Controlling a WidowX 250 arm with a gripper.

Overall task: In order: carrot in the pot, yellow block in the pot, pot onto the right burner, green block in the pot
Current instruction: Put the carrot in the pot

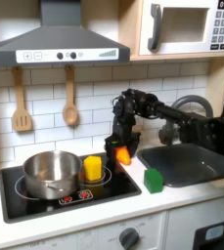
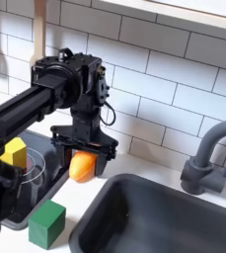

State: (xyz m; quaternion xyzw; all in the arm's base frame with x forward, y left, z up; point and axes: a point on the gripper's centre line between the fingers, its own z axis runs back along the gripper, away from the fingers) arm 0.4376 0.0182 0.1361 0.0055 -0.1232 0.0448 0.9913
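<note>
Black gripper (image 2: 81, 159) lowered over small orange toy carrot (image 2: 81, 167) on the counter, jaws spread wide astride it, not yet closed on anything. Shiny round steel pot (image 1: 52, 173) at nine o'clock from the carrot in the first exterior view. Risk, probably: tapered plastic squirting sideways if pinched off-centre.

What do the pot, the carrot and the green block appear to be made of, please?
Pot: probably polished steel, with mirror-like reflections on its wall. Carrot: likely plastic, smooth, uniform orange with a slight sheen. Green block: flat matte colour and crisp edges, possibly painted wood or plastic.
</note>
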